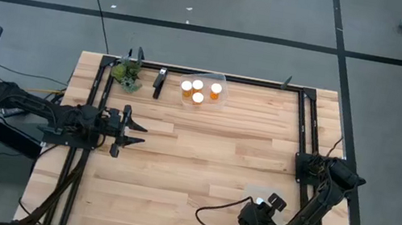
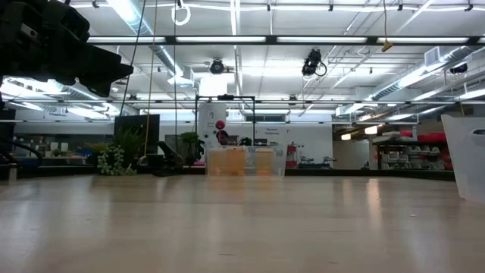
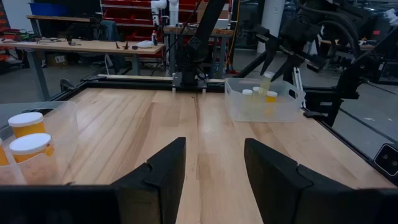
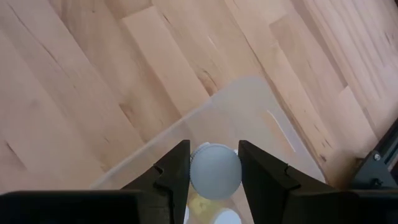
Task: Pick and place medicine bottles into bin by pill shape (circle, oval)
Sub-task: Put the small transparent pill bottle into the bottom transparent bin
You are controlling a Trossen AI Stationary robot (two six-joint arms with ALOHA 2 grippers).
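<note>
Your right claw is gripping a small bottle by its white cap, the two dark fingers pressing against either side of it. It is hanging over a clear bin whose pale rim is running slantwise across the wood, and another white cap is showing just beneath the held bottle, inside that bin. From above, you are seeing this arm bent over the near right corner of the worktop, where the right claw is covering most of the bin.

Your left claw is standing wide, its fingers well apart and holding nothing. It is hovering over the left side of the worktop, pointing across the boards. In the overhead view the left claw is sitting clear of every bottle.

At the far edge a second clear bin is holding four orange bottles with white caps, clustered together. The left wrist camera is catching two of these orange bottles close by behind a clear wall, and across the worktop the other bin with pale bottles inside, the right arm reaching down over it.

A small green plant and a dark object are resting near the far left corner, just beside the bin of orange bottles.
</note>
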